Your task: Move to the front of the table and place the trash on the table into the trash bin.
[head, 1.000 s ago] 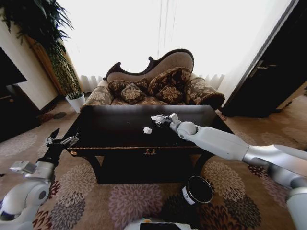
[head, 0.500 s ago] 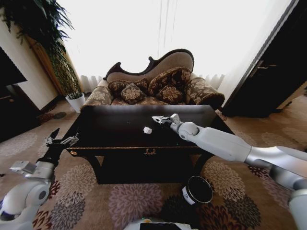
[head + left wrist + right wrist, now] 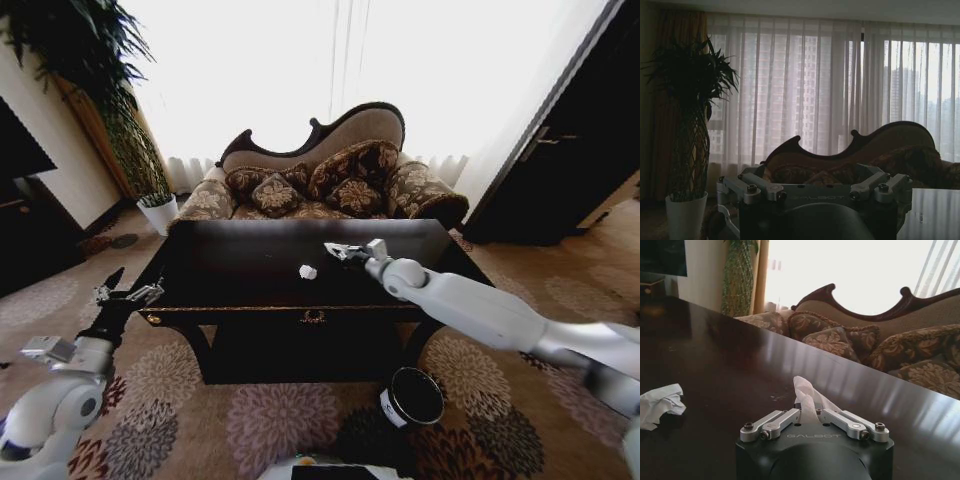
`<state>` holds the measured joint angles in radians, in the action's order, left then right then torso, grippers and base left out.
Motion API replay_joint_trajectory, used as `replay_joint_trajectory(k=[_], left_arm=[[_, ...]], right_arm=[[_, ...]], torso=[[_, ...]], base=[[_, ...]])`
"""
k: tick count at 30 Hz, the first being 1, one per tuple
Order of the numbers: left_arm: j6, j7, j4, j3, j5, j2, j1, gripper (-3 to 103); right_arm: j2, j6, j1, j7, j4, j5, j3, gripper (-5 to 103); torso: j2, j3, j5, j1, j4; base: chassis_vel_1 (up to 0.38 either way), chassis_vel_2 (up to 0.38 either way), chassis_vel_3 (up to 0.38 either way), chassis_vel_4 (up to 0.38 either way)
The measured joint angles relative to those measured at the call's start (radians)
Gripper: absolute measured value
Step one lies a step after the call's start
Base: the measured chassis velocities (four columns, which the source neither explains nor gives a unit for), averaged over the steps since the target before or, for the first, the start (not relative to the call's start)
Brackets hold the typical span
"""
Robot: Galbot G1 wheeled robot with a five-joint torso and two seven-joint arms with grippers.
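Observation:
The glossy black table stands just ahead of me. My right gripper hovers over its right middle, shut on a crumpled white paper wad that sticks up between the fingertips. A second piece of trash, a paper wad, lies on the tabletop to the left of that gripper. On the carpet by the table's front right leg sits the dark round trash bin, under my right forearm. My left gripper stays open and empty off the table's front left corner.
Behind the table stands a patterned sofa with cushions. A white plant pot sits on the floor at the back left, and a dark door stands at the right. Patterned carpet lies in front of the table.
My right gripper, holding the wad, has drifted a little to the right over the table. The other wad and my left arm have not moved.

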<state>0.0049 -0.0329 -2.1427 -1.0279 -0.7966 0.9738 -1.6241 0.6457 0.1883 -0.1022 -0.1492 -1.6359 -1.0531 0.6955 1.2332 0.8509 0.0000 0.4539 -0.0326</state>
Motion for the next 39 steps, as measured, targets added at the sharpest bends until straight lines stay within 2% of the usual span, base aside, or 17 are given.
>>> replay_joint_trajectory(k=[3,4,8,9,13,15,16,18,19,22,24,28,29,32,33,36,39], left_arm=[[0.000,0.000,0.000,0.000,0.000,0.000,0.000,100],[0.000,0.000,0.000,0.000,0.000,0.000,0.000,100],[0.000,0.000,0.000,0.000,0.000,0.000,0.000,100],[0.000,0.000,0.000,0.000,0.000,0.000,0.000,100],[0.000,0.000,0.000,0.000,0.000,0.000,0.000,100],[0.000,0.000,0.000,0.000,0.000,0.000,0.000,100],[0.000,0.000,0.000,0.000,0.000,0.000,0.000,100],[0.000,0.000,0.000,0.000,0.000,0.000,0.000,100],[0.000,0.000,0.000,0.000,0.000,0.000,0.000,100],[0.000,0.000,0.000,0.000,0.000,0.000,0.000,100],[0.000,0.000,0.000,0.000,0.000,0.000,0.000,100],[0.000,0.000,0.000,0.000,0.000,0.000,0.000,100],[0.000,0.000,0.000,0.000,0.000,0.000,0.000,100],[0.000,0.000,0.000,0.000,0.000,0.000,0.000,100],[0.000,0.000,0.000,0.000,0.000,0.000,0.000,100],[0.000,0.000,0.000,0.000,0.000,0.000,0.000,100],[0.000,0.000,0.000,0.000,0.000,0.000,0.000,100]], right_arm=[[-0.060,-0.013,-0.103,-0.004,-0.050,0.012,-0.128,1],[-0.060,-0.013,-0.103,-0.004,-0.050,0.012,-0.128,1],[-0.127,-0.028,-0.335,-0.006,-0.126,0.053,-0.363,1],[-0.127,-0.028,-0.335,-0.006,-0.126,0.053,-0.363,1],[-0.165,-0.056,-0.549,-0.010,-0.197,0.102,-0.595,1],[-0.166,-0.061,-0.589,-0.013,-0.207,0.111,-0.637,1],[-0.166,-0.066,-0.658,-0.020,-0.224,0.116,-0.704,1],[-0.153,-0.072,-0.778,-0.029,-0.249,0.118,-0.811,1],[-0.153,-0.072,-0.778,-0.029,-0.249,0.118,-0.811,1],[-0.114,-0.079,-0.886,-0.052,-0.281,0.121,-0.927,1],[-0.101,-0.079,-0.903,-0.057,-0.287,0.121,-0.957,1],[-0.049,-0.078,-0.997,-0.064,-0.314,0.124,-1.105,1],[-0.049,-0.078,-0.997,-0.064,-0.314,0.124,-1.105,1],[0.018,-0.094,-1.151,-0.045,-0.361,0.148,-1.245,1],[0.018,-0.094,-1.151,-0.045,-0.361,0.148,-1.245,1],[0.106,-0.126,-1.309,-0.004,-0.409,0.199,-1.360,1],[0.166,-0.161,-1.385,0.025,-0.429,0.250,-1.418,1]], torso=[[0.000,0.000,-0.0001,0.000,0.0001],[0.000,0.000,-0.0001,0.000,0.0001],[0.000,0.000,0.0004,0.000,0.0000],[0.000,0.000,0.0004,0.000,0.0000],[0.000,0.000,-0.0003,0.000,-0.0001],[0.000,0.000,0.0001,0.000,0.0000],[0.000,0.000,-0.0005,0.000,0.0003],[0.000,0.000,0.0002,0.000,-0.0001],[0.000,0.000,0.0002,0.000,-0.0001],[0.000,0.000,0.0000,0.000,0.0000],[0.000,0.000,0.0002,0.000,0.0001],[0.000,0.000,-0.0005,0.000,0.0004],[0.000,0.000,-0.0005,0.000,0.0004],[0.000,0.000,-0.0003,0.000,0.0004],[0.000,0.000,-0.0003,0.000,0.0004],[0.000,0.000,0.0000,0.000,-0.0003],[0.000,0.000,-0.0004,0.000,-0.0001]], base=[[0.000,0.000,0.000,0.000],[0.000,0.000,0.000,0.000],[0.000,0.000,0.000,0.000],[0.000,0.000,0.000,0.000],[0.000,0.000,0.000,0.000],[0.000,0.000,0.000,0.000],[0.000,0.000,0.000,0.000],[0.000,0.000,0.000,0.000],[0.000,0.000,0.000,0.000],[0.000,0.000,0.000,0.000],[0.000,0.000,0.000,0.000],[0.000,0.000,0.000,0.000],[0.000,0.000,0.000,0.000],[0.000,0.000,0.000,0.000],[0.000,0.000,0.000,0.000],[0.000,0.000,0.000,0.000],[0.000,0.000,0.000,0.000]])
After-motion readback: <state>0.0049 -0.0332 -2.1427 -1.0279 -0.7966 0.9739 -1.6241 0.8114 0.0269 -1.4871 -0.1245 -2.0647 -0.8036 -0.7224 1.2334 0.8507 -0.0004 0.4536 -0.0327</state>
